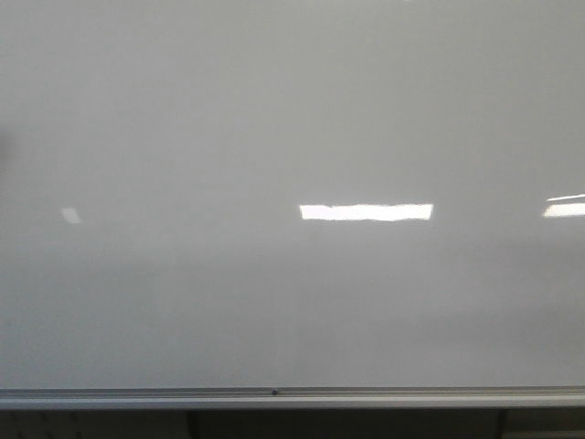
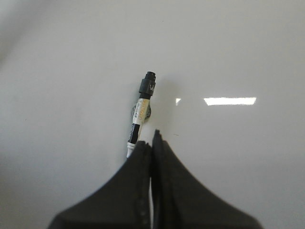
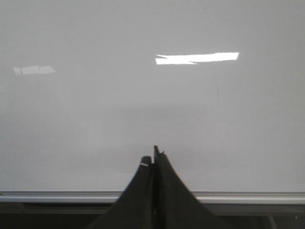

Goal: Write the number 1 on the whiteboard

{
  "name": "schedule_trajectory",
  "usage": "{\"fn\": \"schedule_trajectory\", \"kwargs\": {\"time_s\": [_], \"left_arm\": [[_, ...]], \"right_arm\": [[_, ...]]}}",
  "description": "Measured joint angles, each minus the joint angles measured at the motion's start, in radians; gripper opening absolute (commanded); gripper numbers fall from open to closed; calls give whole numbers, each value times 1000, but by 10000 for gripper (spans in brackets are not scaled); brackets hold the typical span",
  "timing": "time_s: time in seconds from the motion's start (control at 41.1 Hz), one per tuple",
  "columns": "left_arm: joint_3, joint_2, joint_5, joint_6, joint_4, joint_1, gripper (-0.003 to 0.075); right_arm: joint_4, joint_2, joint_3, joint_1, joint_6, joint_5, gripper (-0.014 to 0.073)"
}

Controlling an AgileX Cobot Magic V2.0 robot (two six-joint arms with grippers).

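Note:
The whiteboard fills the front view, glossy pale grey, with a silver rail along its lower edge. No black stroke of the number 1 shows on it in any view. Neither arm shows in the front view. In the left wrist view my left gripper is shut and empty; a black-and-white marker is on the whiteboard beyond the fingertips. The marker's black end points up. In the right wrist view my right gripper is shut and empty, facing the whiteboard just above the rail.
Bright white rectangular light reflections lie on the board. A dark space runs below the rail. A very faint thin vertical line shows on the board in the right wrist view, too faint to identify.

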Motion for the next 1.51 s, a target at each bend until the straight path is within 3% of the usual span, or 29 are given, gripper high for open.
{"fn": "schedule_trajectory", "kwargs": {"time_s": [1.313,1.508], "left_arm": [[0,0,0,0,0,0,-20],[0,0,-57,0,0,0,-20]], "right_arm": [[0,0,0,0,0,-2,-60],[10,0,0,0,1,-76,-60]]}}
